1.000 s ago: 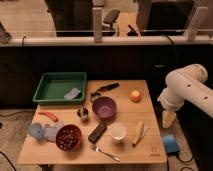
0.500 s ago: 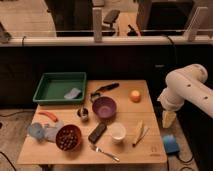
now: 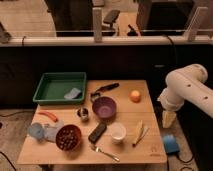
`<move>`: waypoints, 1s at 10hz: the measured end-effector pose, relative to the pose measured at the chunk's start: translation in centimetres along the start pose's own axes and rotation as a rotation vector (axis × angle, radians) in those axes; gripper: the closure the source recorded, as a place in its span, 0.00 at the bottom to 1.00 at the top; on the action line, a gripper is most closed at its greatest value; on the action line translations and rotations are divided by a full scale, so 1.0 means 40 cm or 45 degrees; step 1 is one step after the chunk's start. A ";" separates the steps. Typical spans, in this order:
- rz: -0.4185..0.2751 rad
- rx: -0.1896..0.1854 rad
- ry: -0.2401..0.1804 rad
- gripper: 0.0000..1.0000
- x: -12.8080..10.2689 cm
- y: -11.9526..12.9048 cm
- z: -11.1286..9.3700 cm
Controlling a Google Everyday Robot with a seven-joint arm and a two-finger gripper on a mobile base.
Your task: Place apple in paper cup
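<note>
The apple (image 3: pixel 135 96), a small round orange-yellow fruit, lies on the wooden table (image 3: pixel 145 150) near its far right corner. The paper cup (image 3: pixel 118 132), short and white, stands upright near the front middle, well in front and to the left of the apple. My white arm (image 3: pixel 186 91) reaches in from the right. My gripper (image 3: pixel 169 119) hangs pointing down just beyond the table's right edge, to the right of and nearer than the apple. It is open, and nothing shows in it.
A purple bowl (image 3: pixel 104 107) sits left of the apple, behind and left of the cup. A banana (image 3: pixel 138 133) lies right of the cup, a black block (image 3: pixel 97 132) and fork (image 3: pixel 104 152) to its left. A green tray (image 3: pixel 55 84), metal cup (image 3: pixel 83 113), carrot (image 3: pixel 48 115) and red bowl (image 3: pixel 68 137) fill the left side.
</note>
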 end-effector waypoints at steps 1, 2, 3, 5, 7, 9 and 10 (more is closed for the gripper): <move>0.000 0.000 -0.001 0.20 0.000 0.000 0.000; 0.000 0.000 0.000 0.20 0.000 0.000 0.000; 0.000 0.000 -0.001 0.20 0.000 0.000 0.000; -0.022 0.014 -0.002 0.20 -0.011 -0.013 0.006; -0.075 0.035 -0.014 0.20 -0.068 -0.055 0.017; -0.095 0.049 -0.022 0.20 -0.095 -0.074 0.023; -0.095 0.053 -0.032 0.20 -0.095 -0.078 0.027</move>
